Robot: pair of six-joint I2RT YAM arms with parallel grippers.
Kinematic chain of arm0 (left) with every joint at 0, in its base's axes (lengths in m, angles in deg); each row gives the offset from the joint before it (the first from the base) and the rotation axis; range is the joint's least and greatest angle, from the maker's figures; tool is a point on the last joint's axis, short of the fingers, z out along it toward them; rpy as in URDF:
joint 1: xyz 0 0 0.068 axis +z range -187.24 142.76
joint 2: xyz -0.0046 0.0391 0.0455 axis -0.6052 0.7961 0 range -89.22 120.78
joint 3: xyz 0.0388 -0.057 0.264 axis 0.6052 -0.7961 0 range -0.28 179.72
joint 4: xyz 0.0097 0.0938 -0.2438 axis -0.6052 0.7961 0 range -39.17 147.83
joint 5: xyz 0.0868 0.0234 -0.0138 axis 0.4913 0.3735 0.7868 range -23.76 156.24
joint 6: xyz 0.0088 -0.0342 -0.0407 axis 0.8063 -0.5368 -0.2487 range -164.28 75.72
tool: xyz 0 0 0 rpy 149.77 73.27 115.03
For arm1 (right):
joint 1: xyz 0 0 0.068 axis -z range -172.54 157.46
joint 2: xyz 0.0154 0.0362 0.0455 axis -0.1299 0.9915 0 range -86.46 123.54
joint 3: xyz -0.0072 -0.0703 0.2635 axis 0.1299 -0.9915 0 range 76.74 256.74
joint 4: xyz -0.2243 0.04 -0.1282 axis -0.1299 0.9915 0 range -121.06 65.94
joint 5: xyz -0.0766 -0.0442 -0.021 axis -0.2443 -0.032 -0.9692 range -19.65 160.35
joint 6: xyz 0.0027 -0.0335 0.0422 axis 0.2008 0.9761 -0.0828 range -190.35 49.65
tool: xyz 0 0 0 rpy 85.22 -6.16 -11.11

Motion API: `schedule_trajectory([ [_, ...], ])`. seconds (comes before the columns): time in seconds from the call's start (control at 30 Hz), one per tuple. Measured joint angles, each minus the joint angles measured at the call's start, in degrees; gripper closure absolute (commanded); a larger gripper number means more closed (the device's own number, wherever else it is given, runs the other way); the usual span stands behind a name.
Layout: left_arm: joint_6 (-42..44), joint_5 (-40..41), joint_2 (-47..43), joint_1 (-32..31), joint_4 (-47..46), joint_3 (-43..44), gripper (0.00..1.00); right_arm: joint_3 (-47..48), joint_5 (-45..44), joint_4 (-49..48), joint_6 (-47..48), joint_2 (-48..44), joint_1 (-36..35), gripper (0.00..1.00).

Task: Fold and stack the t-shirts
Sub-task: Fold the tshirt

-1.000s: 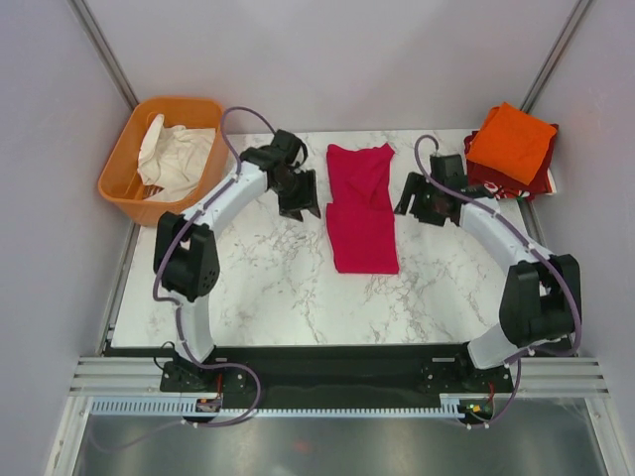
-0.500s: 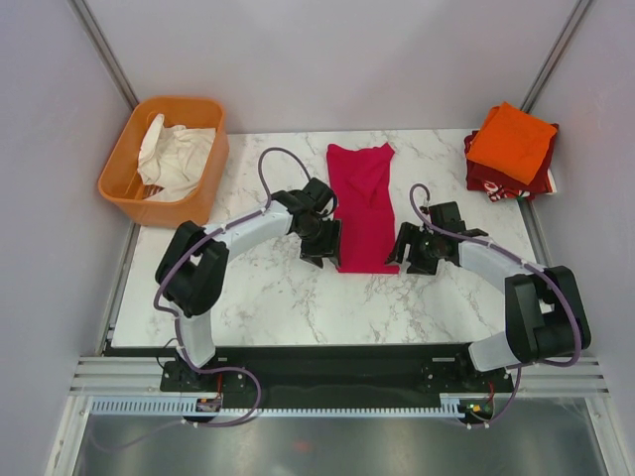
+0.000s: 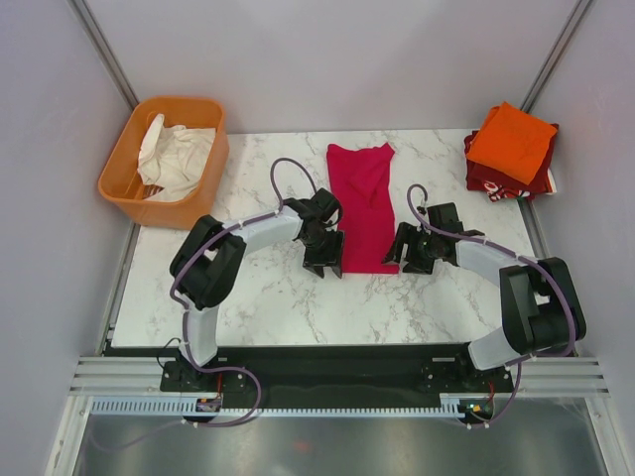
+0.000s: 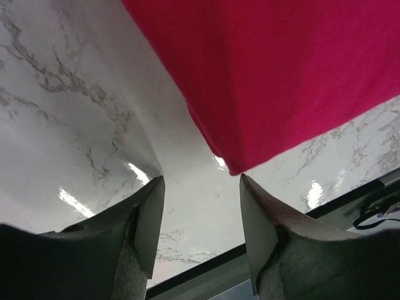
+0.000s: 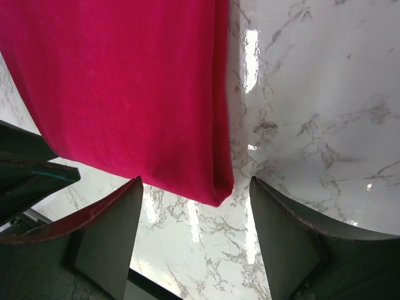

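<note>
Jaws are standing apart on both arms, left gripper and right gripper bracketing the near corners of the magenta shirt. It is lying centred on the table, long axis running straight away; far right, orange shirt is resting on dark red shirt.

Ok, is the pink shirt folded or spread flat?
Partly folded. The pink shirt lies as a narrow strip, sleeves tucked in, one edge doubled in the right wrist view; not yet a square like the orange shirt.
</note>
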Motion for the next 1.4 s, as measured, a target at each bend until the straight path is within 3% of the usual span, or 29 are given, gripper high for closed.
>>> schedule_trajectory([
  [0.37,-0.48,-0.44,1.66,0.35,-0.17,0.22,0.4,-0.02,0.92,-0.81,0.46,0.52,0.02,0.24],
  [0.53,-2.43,0.92,0.46,0.44,-8.79,0.02,0.39,-0.02,1.31,-1.07,0.61,0.68,0.02,0.24],
  [0.83,-3.23,3.43,-5.88,0.76,-15.32,-0.15,0.37,0.0,1.77,-1.49,0.85,0.94,0.02,0.25],
  [1.3,-5.29,5.01,-3.1,0.85,-15.58,-5.18,0.41,-0.02,1.81,-1.51,1.05,0.94,0.02,0.25],
  [1.4,-5.51,5.16,-1.62,0.52,-15.85,-5.22,0.43,-0.02,1.84,-1.53,1.09,0.94,0.02,0.29],
])
